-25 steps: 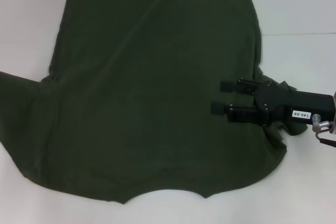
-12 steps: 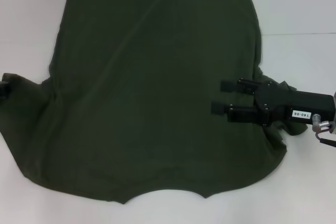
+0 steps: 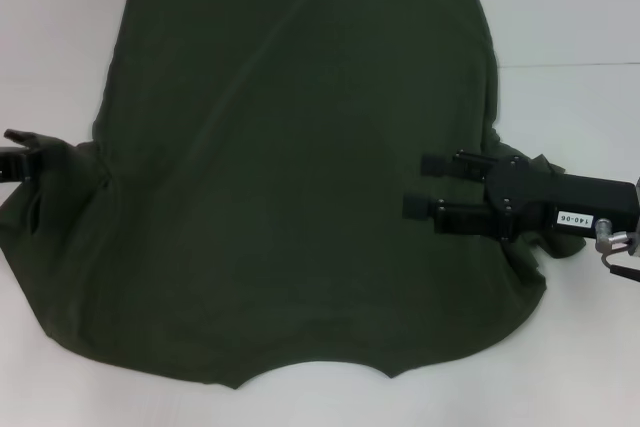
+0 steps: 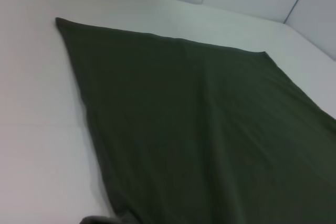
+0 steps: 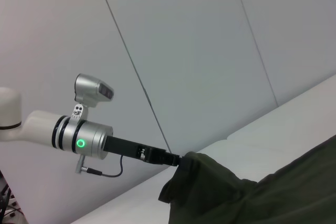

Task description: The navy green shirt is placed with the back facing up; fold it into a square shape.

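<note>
The navy green shirt (image 3: 290,177) lies spread on the white table, plain side up, hem at the far end and neckline at the near edge. At the left edge, my left gripper (image 3: 18,155) is shut on the left sleeve (image 3: 60,172). The right wrist view shows that sleeve (image 5: 210,182) bunched and lifted in the left gripper (image 5: 177,160). My right gripper (image 3: 415,185) hovers open over the shirt's right side, fingers pointing inward, with the right sleeve (image 3: 530,247) crumpled beneath its body. In the left wrist view only the flat shirt body (image 4: 199,129) shows.
Bare white table (image 3: 570,27) surrounds the shirt on the left, right and far sides. White wall panels (image 5: 184,51) stand behind the table. The shirt's near edge reaches almost to the table front.
My left gripper has come into view at the left edge, pulling the left sleeve up and inward. The sleeve no longer lies flat. The right arm has not moved.
</note>
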Motion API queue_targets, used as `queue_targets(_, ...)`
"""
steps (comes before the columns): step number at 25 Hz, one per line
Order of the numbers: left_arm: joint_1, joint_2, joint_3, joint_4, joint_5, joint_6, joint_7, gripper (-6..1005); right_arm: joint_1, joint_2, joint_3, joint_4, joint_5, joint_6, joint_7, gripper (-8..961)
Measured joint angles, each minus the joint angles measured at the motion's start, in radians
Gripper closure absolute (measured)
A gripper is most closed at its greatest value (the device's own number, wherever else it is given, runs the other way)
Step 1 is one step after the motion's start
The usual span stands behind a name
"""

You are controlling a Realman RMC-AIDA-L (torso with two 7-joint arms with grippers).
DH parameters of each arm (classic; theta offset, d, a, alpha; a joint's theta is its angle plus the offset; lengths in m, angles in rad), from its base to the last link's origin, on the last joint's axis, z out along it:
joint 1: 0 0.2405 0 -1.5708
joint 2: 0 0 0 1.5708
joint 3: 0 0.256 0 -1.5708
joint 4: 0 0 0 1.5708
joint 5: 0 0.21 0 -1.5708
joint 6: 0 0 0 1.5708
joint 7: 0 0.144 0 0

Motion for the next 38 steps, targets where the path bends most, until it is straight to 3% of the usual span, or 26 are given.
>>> queue_targets(27,-0.07,0.016,0.065,-0.039,-0.005,0.111,-0.081,877,-0.005,0.0,-0.001,0.006,0.0,-0.002,-0.014,60)
queue_targets(38,-0.087,-0.008,0.085,-0.115,-0.015,0.089,-0.071,860,-0.005,0.0,0.0,0.012,0.0,0.002,-0.023,60)
